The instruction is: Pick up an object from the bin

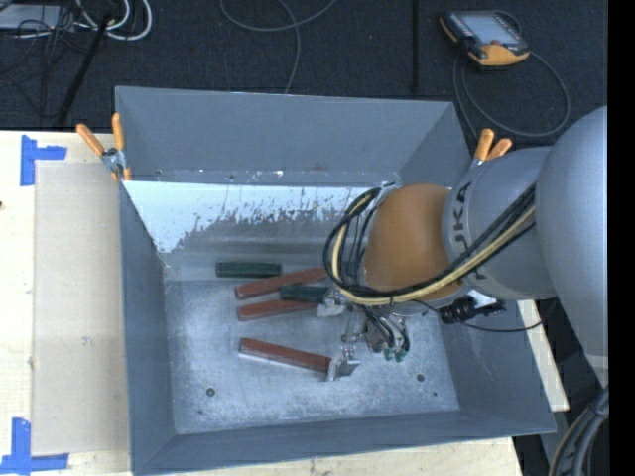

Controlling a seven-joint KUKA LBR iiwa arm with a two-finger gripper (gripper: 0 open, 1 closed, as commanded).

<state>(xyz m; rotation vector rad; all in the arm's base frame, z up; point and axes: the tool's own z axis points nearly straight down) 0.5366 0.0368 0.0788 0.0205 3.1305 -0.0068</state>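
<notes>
My gripper [348, 353] hangs low in the middle right of the bin, under the arm's orange cover. Its metal tip is right at the right end of a long brown bar [281, 355] that lies flat on the bin floor, running left and slightly up. Whether it touches the bar I cannot tell. Just above and to the left lie two more brown bars [274, 308] [275, 286], side by side. A short dark green bar [303, 293] lies between them near the gripper.
Another dark green bar [248, 268] lies at the back by the sloped wall. The arm with its cables covers the bin's right part. Bare floor lies left and in front of the bars.
</notes>
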